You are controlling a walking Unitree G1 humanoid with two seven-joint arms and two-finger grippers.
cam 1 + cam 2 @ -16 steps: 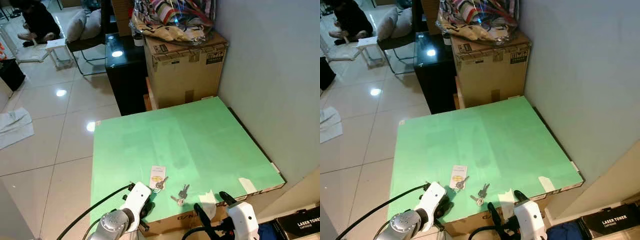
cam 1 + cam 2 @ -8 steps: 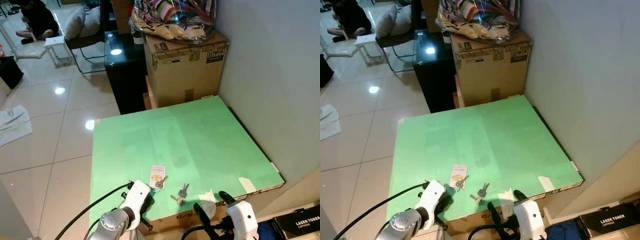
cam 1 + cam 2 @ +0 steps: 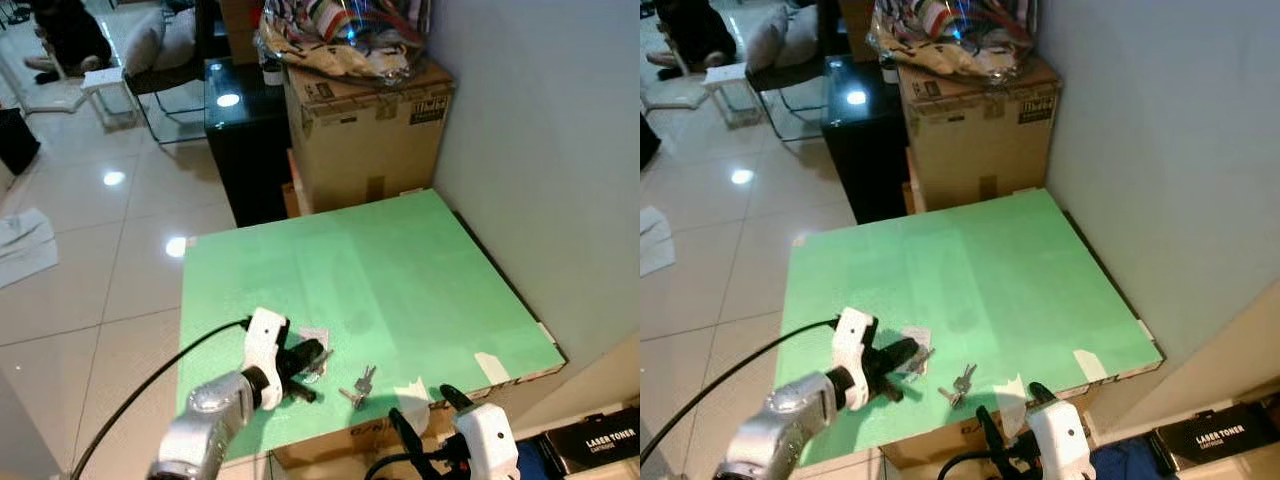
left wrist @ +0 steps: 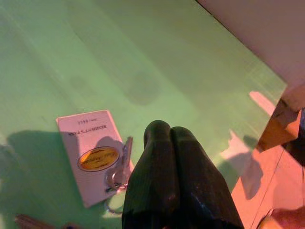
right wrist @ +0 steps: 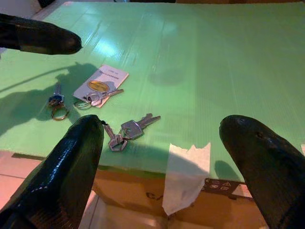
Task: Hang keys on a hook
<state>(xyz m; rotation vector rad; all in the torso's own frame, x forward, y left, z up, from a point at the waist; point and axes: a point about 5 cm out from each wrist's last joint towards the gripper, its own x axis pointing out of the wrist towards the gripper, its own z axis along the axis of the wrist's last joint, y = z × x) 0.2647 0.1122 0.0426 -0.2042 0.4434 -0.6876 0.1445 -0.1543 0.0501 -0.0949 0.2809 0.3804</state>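
The keys [image 5: 127, 131] lie flat near the front edge of the green board [image 3: 400, 260], just ahead of the right gripper [image 5: 162, 171], whose two black fingers stand wide apart and empty with the bunch between their tips, as if lined up for a grab. Off toward that gripper's left finger sits a second key on a ring, resting on a white card [image 4: 93, 155] with a yellow oval badge; its printed line is too small to read. A third small ring with a blue-headed key [image 5: 56, 106] lies beyond that.

The left gripper [image 4: 164, 138] hangs low over the card, fingers pressed together, holding nothing, its tips just beside the card's key.

No hook is to be seen, so the keys are untouched.

Past the board stands a cardboard box [image 3: 365, 130] with a dark label I can't make out. By the right gripper, on the floor, a black carton [image 3: 600, 445] reads "LASER TONER".
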